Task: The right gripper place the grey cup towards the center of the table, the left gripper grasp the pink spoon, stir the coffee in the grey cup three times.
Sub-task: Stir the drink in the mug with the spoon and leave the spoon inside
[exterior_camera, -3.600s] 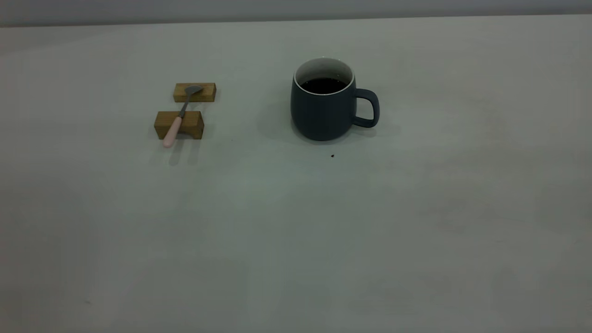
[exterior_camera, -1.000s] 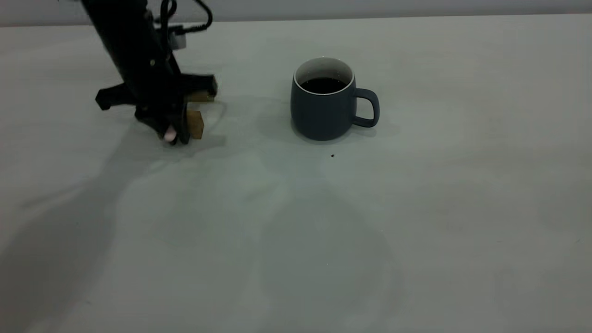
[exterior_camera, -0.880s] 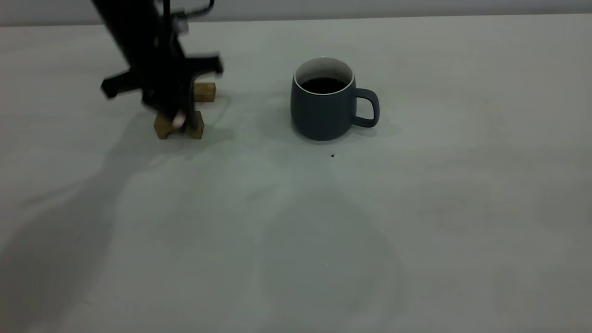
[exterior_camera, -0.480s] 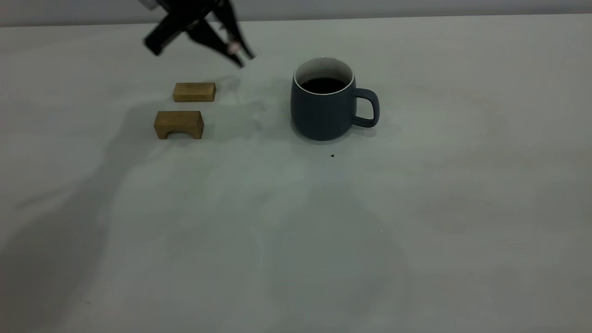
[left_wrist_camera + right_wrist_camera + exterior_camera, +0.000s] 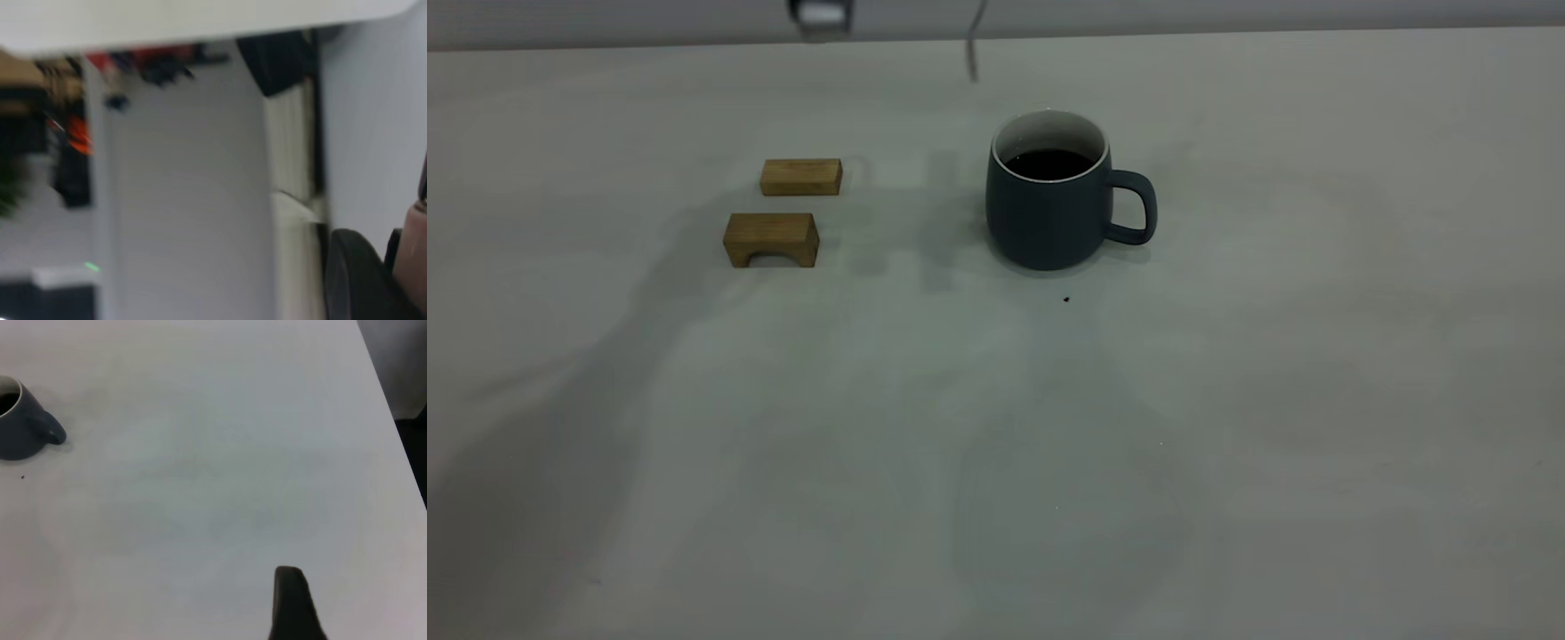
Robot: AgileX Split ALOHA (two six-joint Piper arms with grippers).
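The grey cup (image 5: 1045, 218) stands upright near the middle of the table (image 5: 996, 427), handle to the right, with dark coffee (image 5: 1049, 164) inside. At the exterior view's top edge only the pink spoon's grey metal end (image 5: 972, 60) hangs down, behind and left of the cup. The left arm's silver module (image 5: 819, 13) shows further left. In the left wrist view my left gripper (image 5: 390, 267) is shut on the pink spoon (image 5: 412, 253). My right gripper (image 5: 290, 600) hovers far off to the cup's handle side; the cup (image 5: 17, 430) shows small in its view.
Two brown wooden blocks lie left of the cup, a flat one (image 5: 801, 177) behind an arched one (image 5: 771, 239), with nothing on them. A tiny dark speck (image 5: 1065, 300) sits in front of the cup. The table's edge (image 5: 390, 407) runs along the right wrist view.
The left gripper closed on the spoon at the blocks, lifted it off them and carried it up and right toward the cup, mostly leaving the exterior view. Cup and blocks stayed put.
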